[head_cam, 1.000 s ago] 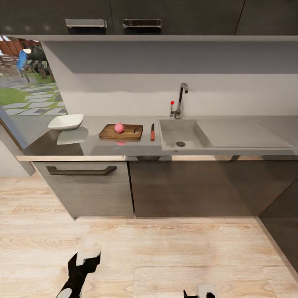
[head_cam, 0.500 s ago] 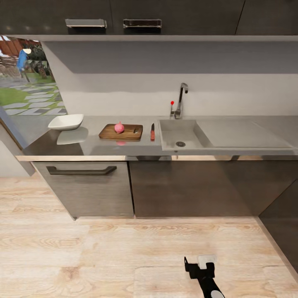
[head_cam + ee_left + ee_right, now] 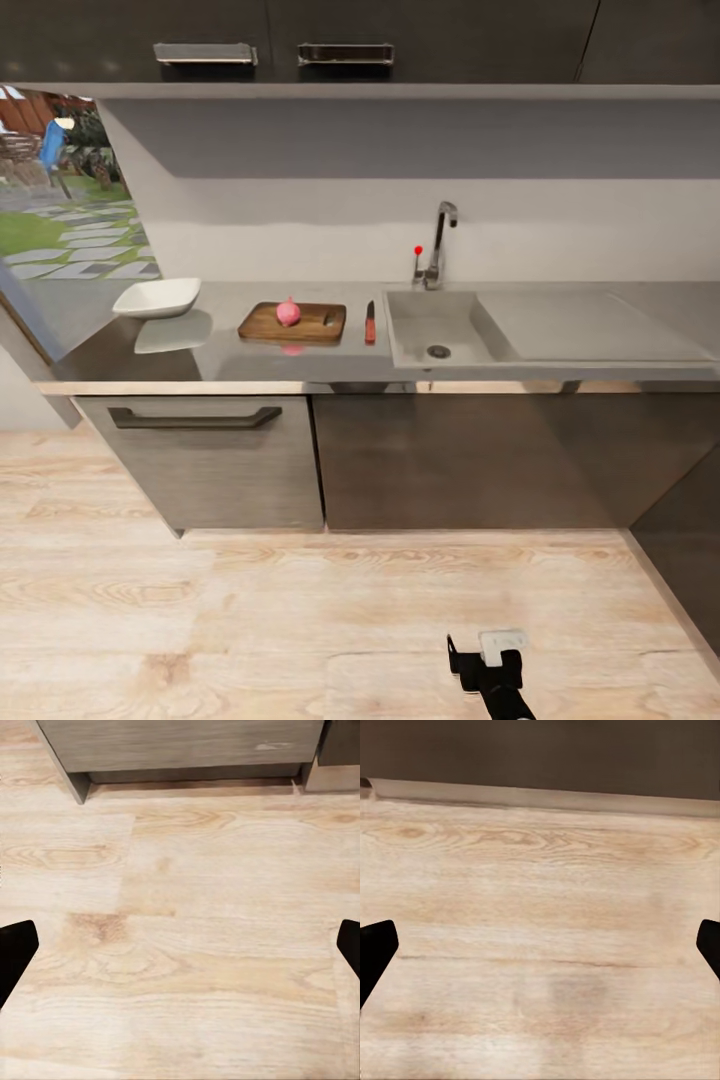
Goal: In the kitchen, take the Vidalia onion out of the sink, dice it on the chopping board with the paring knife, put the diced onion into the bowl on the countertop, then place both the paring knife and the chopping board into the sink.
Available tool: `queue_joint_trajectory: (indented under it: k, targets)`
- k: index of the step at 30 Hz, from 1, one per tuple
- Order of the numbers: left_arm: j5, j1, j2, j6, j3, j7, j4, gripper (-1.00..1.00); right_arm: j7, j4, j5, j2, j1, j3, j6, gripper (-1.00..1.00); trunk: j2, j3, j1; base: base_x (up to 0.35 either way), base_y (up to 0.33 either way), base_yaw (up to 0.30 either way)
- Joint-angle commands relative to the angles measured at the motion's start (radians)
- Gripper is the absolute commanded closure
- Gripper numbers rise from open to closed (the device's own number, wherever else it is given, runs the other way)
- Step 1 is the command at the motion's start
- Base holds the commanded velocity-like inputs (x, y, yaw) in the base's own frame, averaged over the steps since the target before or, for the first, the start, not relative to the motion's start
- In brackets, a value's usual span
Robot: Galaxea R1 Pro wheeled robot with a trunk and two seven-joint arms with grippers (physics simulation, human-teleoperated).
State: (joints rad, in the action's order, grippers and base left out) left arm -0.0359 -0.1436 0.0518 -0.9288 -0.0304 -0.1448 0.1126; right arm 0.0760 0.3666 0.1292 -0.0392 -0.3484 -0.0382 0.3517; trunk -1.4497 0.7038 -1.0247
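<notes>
Small round pinkish-red Vidalia onion [image 3: 288,312] rests on the rectangular brown wooden chopping board [image 3: 316,325], left of the board's centre; slot-shaped handle hole at the board's right end. Red-handled paring knife [image 3: 370,324] with short dark blade lies on the long grey brushed-steel countertop [image 3: 240,358], between board and stainless-steel sink [image 3: 415,325], touching neither as far as can be seen. Shallow white squarish bowl [image 3: 157,297] stands well left of the board, near the counter's end. Tall curved chrome tap [image 3: 438,243] behind the basin. Right gripper [image 3: 478,652] hangs low over the pale wood floor [image 3: 300,620], fingers spread, nothing between them. Left gripper [image 3: 180,945] likewise released: dark fingertips [image 3: 15,949] far apart over the floor boards.
</notes>
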Motion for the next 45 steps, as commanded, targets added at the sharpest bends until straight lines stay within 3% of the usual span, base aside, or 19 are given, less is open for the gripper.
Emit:
queue_joint_trajectory:
  k: [1,11,28,38,45]
  targets:
    - [-0.003,-0.001,0.000,-0.002,-0.004,-0.002,-0.001,-1.00,0.005,-0.001,0.010,-0.001,0.000,-0.004,0.003,-1.00,0.000,0.001,0.000,0.247,0.140,0.000]
    - [-0.004,-0.001,0.001,-0.002,-0.004,-0.002,0.000,-1.00,0.006,-0.002,0.010,-0.001,-0.001,-0.005,0.003,-1.00,0.000,0.001,0.000,0.193,0.230,0.000]
    - [-0.004,-0.001,0.002,-0.002,-0.005,-0.003,-0.001,-1.00,0.006,-0.003,0.010,-0.001,0.000,-0.005,0.003,-1.00,0.000,0.001,0.000,-0.196,0.231,0.000]
    - [-0.005,-0.001,0.002,-0.002,-0.004,-0.004,0.001,-1.00,0.006,-0.003,0.010,-0.001,-0.001,-0.005,0.002,-1.00,0.000,0.001,0.000,-0.022,0.291,0.000]
    - [-0.005,0.000,0.001,-0.001,-0.005,-0.004,0.000,-1.00,0.005,-0.003,0.010,-0.001,0.000,-0.005,0.003,-1.00,0.000,0.001,0.000,0.009,0.056,0.000]
